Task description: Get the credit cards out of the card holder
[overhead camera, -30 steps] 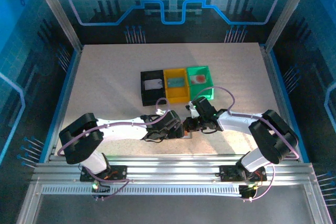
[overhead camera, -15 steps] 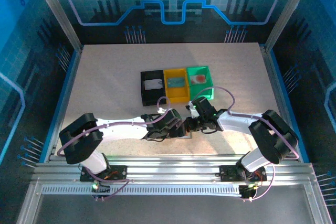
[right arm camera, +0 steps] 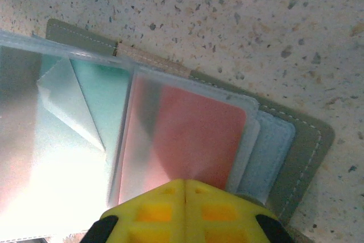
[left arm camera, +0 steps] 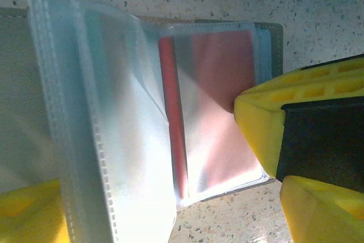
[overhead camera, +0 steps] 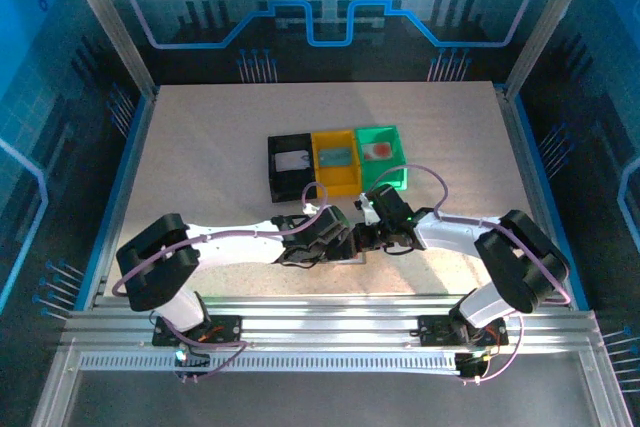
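Note:
The grey card holder (right arm camera: 310, 146) lies open on the table under both grippers, its clear pockets (left arm camera: 122, 140) fanned out. A red credit card (right arm camera: 199, 132) sits inside one pocket (left arm camera: 219, 101), and a teal one (right arm camera: 99, 98) shows in the pocket beside it. My right gripper (right arm camera: 185, 189) is shut, its yellow tip pressing on the red card's pocket; its fingers (left arm camera: 259, 126) enter the left wrist view from the right. My left gripper (left arm camera: 170, 203) stands open, one finger on each side of the holder. From above, both grippers (overhead camera: 355, 239) meet over the holder (overhead camera: 356, 256).
Behind the grippers stand three small bins in a row: a black bin (overhead camera: 276, 175) with a pale card (overhead camera: 290, 161), a yellow bin (overhead camera: 340, 179) with a bluish card (overhead camera: 337, 156), and a green bin (overhead camera: 392, 175) with a reddish-marked card (overhead camera: 380, 150).
My left gripper has edged to the right, closer to the right gripper, and its jaws have narrowed slightly. The right arm has held still.

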